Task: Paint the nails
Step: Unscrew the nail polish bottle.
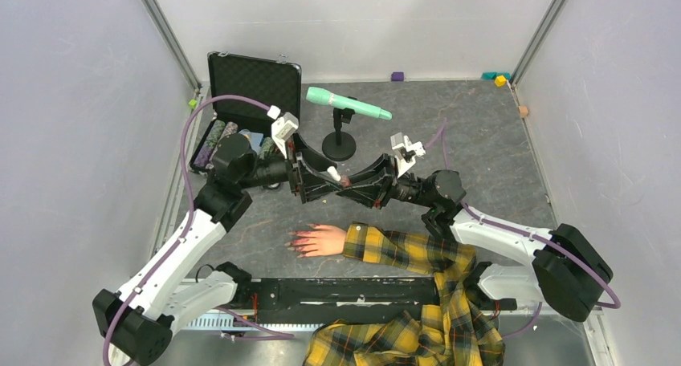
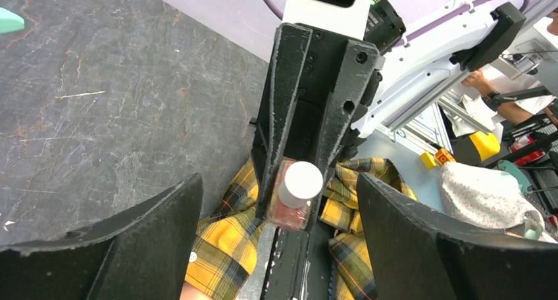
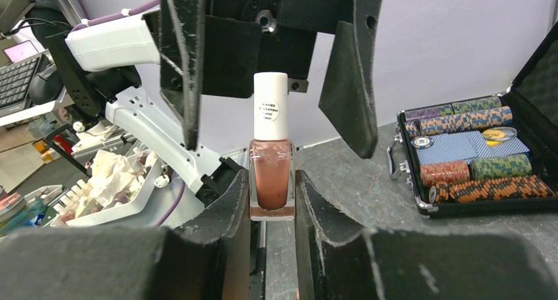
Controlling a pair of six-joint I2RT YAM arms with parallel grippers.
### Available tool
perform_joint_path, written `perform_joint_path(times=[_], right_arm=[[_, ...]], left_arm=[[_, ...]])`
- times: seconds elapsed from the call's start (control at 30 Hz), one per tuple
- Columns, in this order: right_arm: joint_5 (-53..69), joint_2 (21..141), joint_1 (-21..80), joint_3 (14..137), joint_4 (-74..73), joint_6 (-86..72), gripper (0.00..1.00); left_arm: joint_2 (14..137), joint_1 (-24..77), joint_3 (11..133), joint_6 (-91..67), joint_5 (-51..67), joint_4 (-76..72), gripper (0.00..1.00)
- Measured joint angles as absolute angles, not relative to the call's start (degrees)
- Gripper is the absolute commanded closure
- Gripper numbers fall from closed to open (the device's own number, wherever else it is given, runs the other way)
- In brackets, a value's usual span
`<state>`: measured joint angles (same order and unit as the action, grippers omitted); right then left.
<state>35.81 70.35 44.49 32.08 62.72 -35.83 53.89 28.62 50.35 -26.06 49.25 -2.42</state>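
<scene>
The pale mannequin hand (image 1: 325,240) lies palm down near the table's front, its plaid sleeve (image 1: 401,251) trailing right. The nails (image 1: 295,239) are glossy red-pink and point left; neither wrist view shows them. Above the hand, my right gripper (image 1: 353,183) (image 3: 272,195) is shut on the glass body of a brownish polish bottle (image 3: 270,175). The bottle's white cap (image 2: 301,183) points toward my left gripper (image 1: 317,177) (image 2: 279,188). That gripper is open, its two fingers (image 3: 181,63) standing wide on either side of the cap without touching it.
A mint-green microphone (image 1: 347,103) sits on a black stand (image 1: 339,148) behind the grippers. An open black case (image 1: 249,81) with poker chips (image 3: 474,168) stands at the back left. Small coloured blocks (image 1: 499,79) lie along the back wall. Grey walls close in both sides.
</scene>
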Motion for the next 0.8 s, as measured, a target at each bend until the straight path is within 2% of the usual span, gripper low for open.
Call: perform_joint_path(times=[0.07,0.23,0.37,0.47,0.73,0.8], right_arm=[[35.88,70.39,44.49,32.08,62.15,-35.73,1.00],[36.03,70.74,44.49,32.10,61.39,-35.64,1.00],[36.14,71.02,44.49,32.12,61.08,-35.53,1.00],[36.36,71.05,44.49,32.12,60.84,-35.48,1.00],[36.93,71.33,44.49,32.45,59.53,-34.83,1.00],[37.06,71.44,44.49,32.73,58.98,-34.63,1.00]], left_arm=[[52.75,28.69,49.43,-26.06,49.15,-3.18,0.08],[50.09,28.71,48.34,-26.06,48.42,-4.25,0.18],[50.17,28.73,48.36,-26.15,48.31,-5.04,0.32],[50.89,28.73,48.36,-26.35,48.34,-5.08,0.37],[51.00,28.73,48.36,-26.52,48.31,-5.32,0.58],[51.03,28.73,48.36,-26.59,48.34,-5.34,0.60]])
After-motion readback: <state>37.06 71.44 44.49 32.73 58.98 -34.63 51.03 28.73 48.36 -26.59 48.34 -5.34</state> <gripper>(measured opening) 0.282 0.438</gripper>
